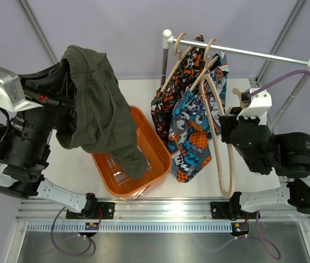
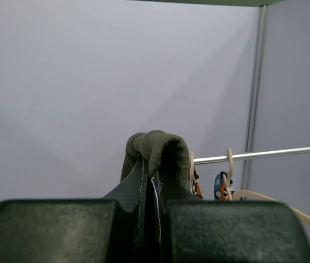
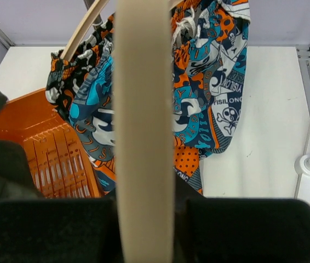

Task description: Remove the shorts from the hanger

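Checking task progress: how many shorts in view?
3. Olive shorts clamped in the left gripper over the orange basket; orange-black print shorts and blue swirl shorts hang at the rail. None appear hidden.

This is a robotics lab test cell: a white desk point(image 1: 138, 93) is boxed in by plain grey panels point(image 2: 89, 82) on metal posts point(image 2: 253, 82). A left arm point(image 1: 18, 142) and a right arm point(image 1: 286, 156) are bolted to an aluminium rail point(image 1: 166, 209) along its near edge.
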